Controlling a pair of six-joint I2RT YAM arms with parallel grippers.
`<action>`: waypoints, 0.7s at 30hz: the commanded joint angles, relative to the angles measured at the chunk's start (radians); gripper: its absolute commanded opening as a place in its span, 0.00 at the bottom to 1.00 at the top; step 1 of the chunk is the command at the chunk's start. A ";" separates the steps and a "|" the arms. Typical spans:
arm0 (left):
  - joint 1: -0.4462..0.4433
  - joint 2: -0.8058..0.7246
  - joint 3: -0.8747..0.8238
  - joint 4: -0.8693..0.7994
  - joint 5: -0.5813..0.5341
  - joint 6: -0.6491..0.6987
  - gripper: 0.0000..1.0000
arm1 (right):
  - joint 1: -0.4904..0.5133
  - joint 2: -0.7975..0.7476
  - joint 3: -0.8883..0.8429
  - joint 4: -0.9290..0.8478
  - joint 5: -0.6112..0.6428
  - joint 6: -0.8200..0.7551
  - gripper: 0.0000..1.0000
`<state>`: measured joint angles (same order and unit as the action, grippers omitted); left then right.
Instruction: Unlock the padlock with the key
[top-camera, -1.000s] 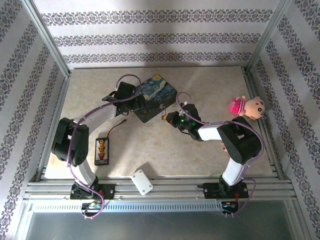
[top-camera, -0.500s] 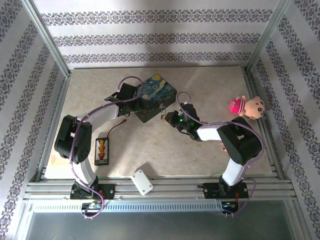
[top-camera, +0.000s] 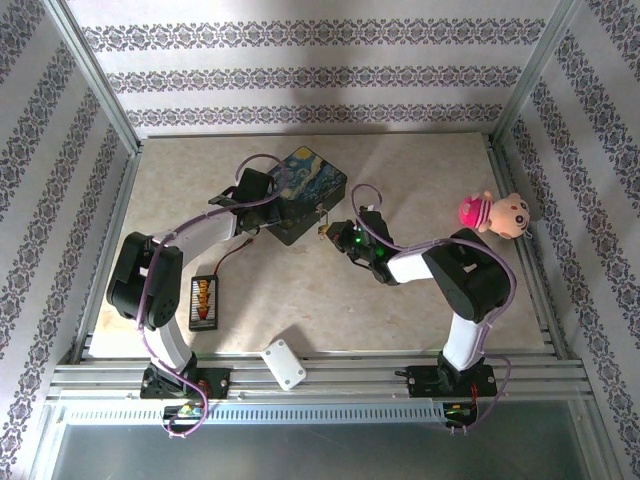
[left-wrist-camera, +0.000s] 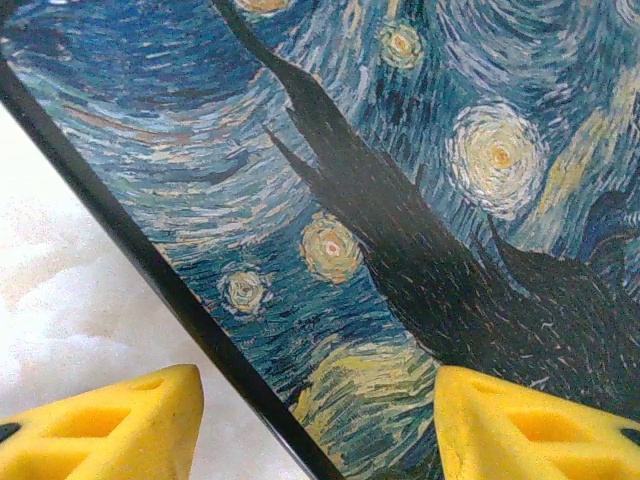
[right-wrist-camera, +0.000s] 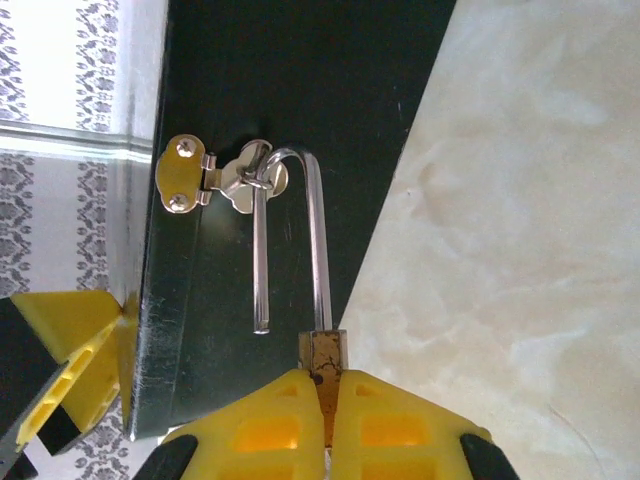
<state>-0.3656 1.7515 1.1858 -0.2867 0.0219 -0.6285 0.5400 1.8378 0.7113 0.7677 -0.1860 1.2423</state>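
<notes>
The starry-night box (top-camera: 305, 190) lies at the table's middle back. My right gripper (right-wrist-camera: 327, 400) is shut on the brass body of the padlock (right-wrist-camera: 325, 350), at the box's front side (top-camera: 326, 232). The silver shackle (right-wrist-camera: 320, 230) stands open: one leg ends free and its bend hangs in the ring of the box's latch (right-wrist-camera: 215, 180). My left gripper (left-wrist-camera: 315, 420) hovers over the box's painted lid (left-wrist-camera: 400, 200) at its left edge (top-camera: 262, 200). Its jaws are apart, one yellow finger (left-wrist-camera: 110, 430) over the table, the other over the lid. The key is hidden.
A black-and-orange striped flat bar (top-camera: 202, 303) with a reddish wire lies front left. A white block (top-camera: 283, 363) sits on the front rail. A pink-hatted doll (top-camera: 495, 213) lies at the right edge. Patterned walls and metal posts enclose the table.
My left gripper's jaws have narrowed over the box edge. The box has shifted slightly back and left, and my right gripper has followed left with the padlock.
</notes>
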 joint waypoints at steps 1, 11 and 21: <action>-0.001 0.014 -0.051 -0.127 -0.033 0.026 0.61 | 0.007 0.037 -0.010 0.148 0.115 0.066 0.00; -0.002 0.013 -0.058 -0.120 -0.008 0.029 0.59 | 0.060 0.079 -0.045 0.283 0.242 0.118 0.00; -0.002 0.015 -0.060 -0.113 0.023 0.036 0.56 | 0.087 0.137 -0.027 0.403 0.349 0.149 0.00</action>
<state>-0.3656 1.7454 1.1732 -0.2699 0.0322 -0.6285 0.6353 1.9522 0.6628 1.0679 0.0555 1.3682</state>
